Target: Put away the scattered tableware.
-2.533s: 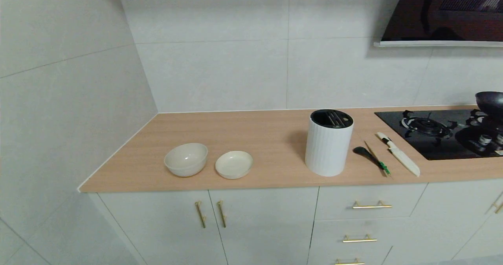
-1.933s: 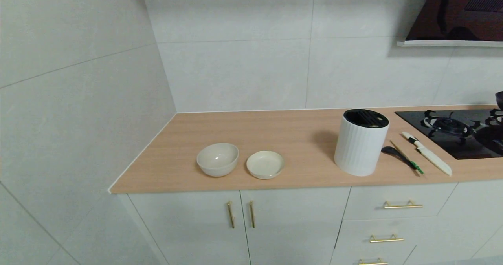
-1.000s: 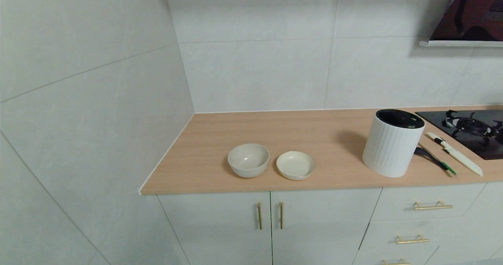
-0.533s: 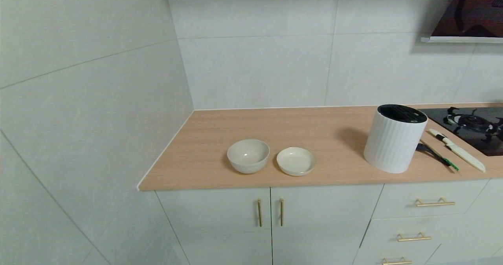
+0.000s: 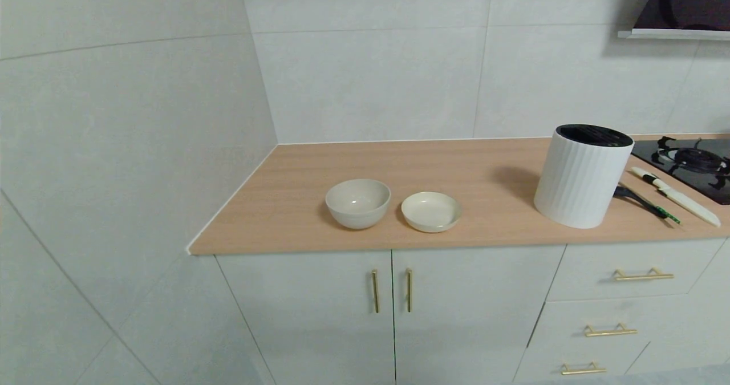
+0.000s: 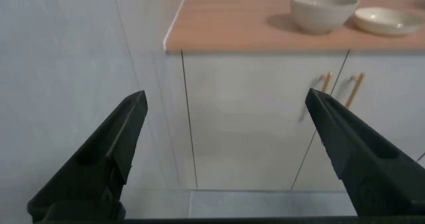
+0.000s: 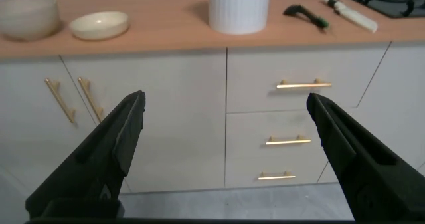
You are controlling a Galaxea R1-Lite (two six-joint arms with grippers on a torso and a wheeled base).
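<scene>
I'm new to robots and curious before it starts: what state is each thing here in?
Bowl: upright, empty.
Dish: upright, empty.
Holder: upright.
Spoon: lying flat.
Knife: lying flat.
Doors: shut.
Drawers: shut.
Left gripper: open, empty.
Right gripper: open, empty.

spoon (image 5: 637, 198) partly behind holder (image 5: 580, 182), hob (image 5: 693, 160) cropped

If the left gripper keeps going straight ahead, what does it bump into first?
Most likely the white cabinet door under the counter, beside the gold handles. The open left gripper points lower than the bowl, though depth is hard to judge.
</scene>
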